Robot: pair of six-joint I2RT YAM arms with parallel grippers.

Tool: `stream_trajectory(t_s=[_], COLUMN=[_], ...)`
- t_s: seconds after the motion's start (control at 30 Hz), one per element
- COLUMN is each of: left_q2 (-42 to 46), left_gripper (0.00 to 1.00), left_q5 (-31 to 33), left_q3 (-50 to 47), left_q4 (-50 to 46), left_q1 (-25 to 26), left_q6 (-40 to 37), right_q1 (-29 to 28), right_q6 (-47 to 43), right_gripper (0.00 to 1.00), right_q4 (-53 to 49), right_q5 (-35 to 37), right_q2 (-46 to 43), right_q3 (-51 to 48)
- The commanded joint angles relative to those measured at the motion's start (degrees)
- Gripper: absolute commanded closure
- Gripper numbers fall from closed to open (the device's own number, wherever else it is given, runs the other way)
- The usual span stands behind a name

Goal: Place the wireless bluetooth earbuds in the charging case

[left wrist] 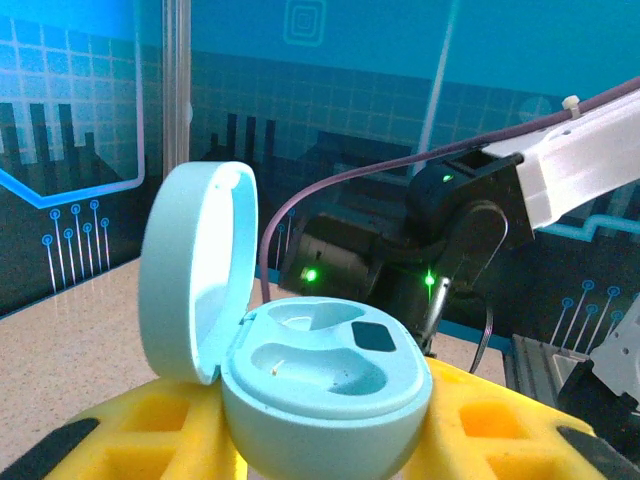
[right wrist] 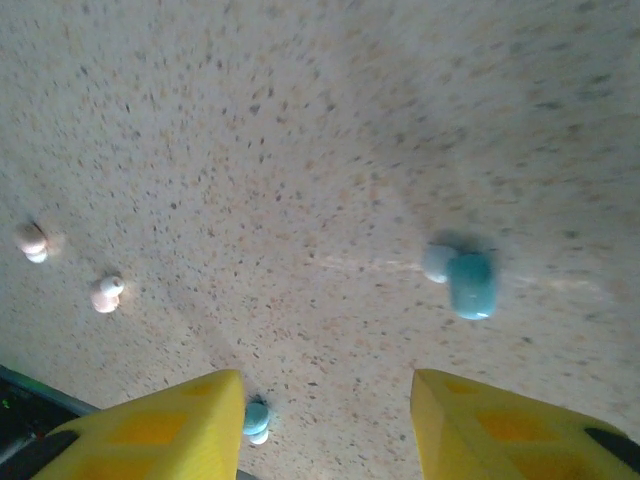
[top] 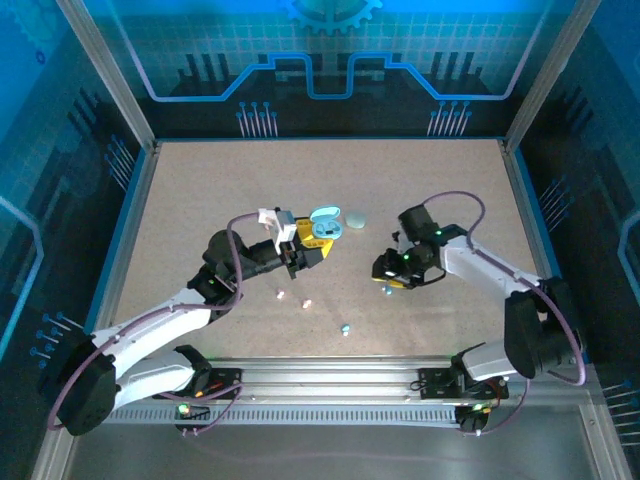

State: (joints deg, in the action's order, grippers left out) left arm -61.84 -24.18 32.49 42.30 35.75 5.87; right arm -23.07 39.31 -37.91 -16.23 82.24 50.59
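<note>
**Four earbuds (top: 306,303) loose, charging case (left wrist: 320,390) open and empty**

The left claw (top: 303,250) is clamped on the mint charging case between its yellow fingers. The lid is hinged back and both wells are bare, as the left wrist view shows. The case appears to be held well above the speckled tabletop (top: 200,200), with a pale oval piece (top: 356,217) lying just beside it.

The right claw (right wrist: 325,430) hangs low over the tabletop, fingers spread and nothing between them. A teal earbud (right wrist: 470,285) lies just ahead of one finger and a smaller teal one (right wrist: 255,418) sits right beside the other. Two pinkish ones rest well off to the side.

No earbud is seated, so the task looks to be at its first pick-up. The next move likely calls for centring the spread fingers over one earbud, lowering, and closing gently on a tiny, glossy piece that could easily slip away. The earbud must then be carried to the held case and turned to suit a well.
</note>
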Motion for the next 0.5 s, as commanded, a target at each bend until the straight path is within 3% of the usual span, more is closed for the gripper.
stream_trajectory(t_s=[0.0, 0.17, 0.47], left_q2=[1.7, 2.5, 2.7], left_gripper=[0.73, 0.73, 0.73], left_q5=[0.6, 0.5, 0.3], left_q3=[0.2, 0.4, 0.8], left_q4=[0.4, -0.5, -1.8], left_q1=[0.1, 0.1, 0.1], left_q6=[-1.3, -1.6, -2.0], right_q1=[-3.1, -6.2, -6.5], right_q6=[3.5, 5.6, 5.9], right_gripper=[0.51, 0.49, 0.47], right_q4=[1.9, 3.7, 3.5], right_q5=[1.6, 4.5, 10.2], right_q2=[2.6, 5.9, 7.7], right_q3=[0.1, -1.6, -2.2])
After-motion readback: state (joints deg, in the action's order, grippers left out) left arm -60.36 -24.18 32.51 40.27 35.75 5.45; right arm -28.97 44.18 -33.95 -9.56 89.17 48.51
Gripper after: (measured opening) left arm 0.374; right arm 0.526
